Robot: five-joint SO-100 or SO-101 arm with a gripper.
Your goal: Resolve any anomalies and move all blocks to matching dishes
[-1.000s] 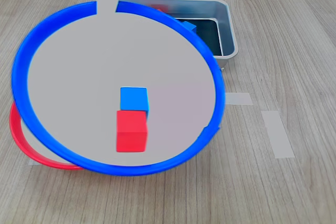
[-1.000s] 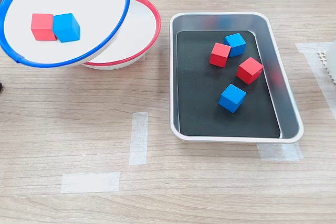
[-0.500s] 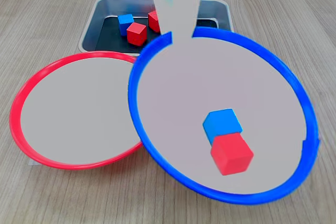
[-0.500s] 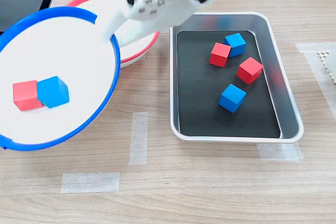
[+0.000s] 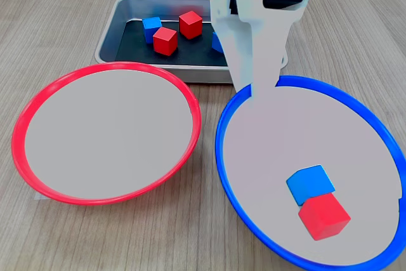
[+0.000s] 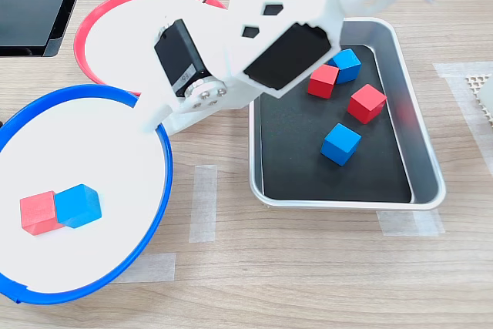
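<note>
Since half a second ago the blue-rimmed dish (image 5: pixel 219 144) (image 6: pixel 166 182) has shifted clear of the red-rimmed dish (image 5: pixel 22 125) (image 6: pixel 85 28), and the two are now side by side without overlapping, the red-rimmed one on the wooden bench (image 5: pixel 57 17) (image 6: pixel 308 267) and the blue-rimmed one held tilted above it. In the first exterior view the red-rimmed dish is on the left and holds nothing, while the blue-rimmed one reaches the bench's lower right corner. Behind them sits the grey metal tray (image 5: pixel 109 35) (image 6: pixel 420 152) with its black liner. The white arm (image 5: pixel 254 36) (image 6: pixel 262 36) reaches down over the tray's near side, and its gripper (image 5: pixel 257 87) (image 6: pixel 154 117) pinches the far rim of the blue-rimmed dish, fingers pressed on the rim. Inside that dish a blue block (image 5: pixel 310 185) (image 6: pixel 78 205) and a red block (image 5: pixel 324 216) (image 6: pixel 38 213) touch each other near its outer edge. In the tray lie four more: two blue cubes (image 6: pixel 340 143) (image 6: pixel 346 65) and two red cubes (image 6: pixel 366 103) (image 6: pixel 323 80), one pair touching at the far end.
</note>
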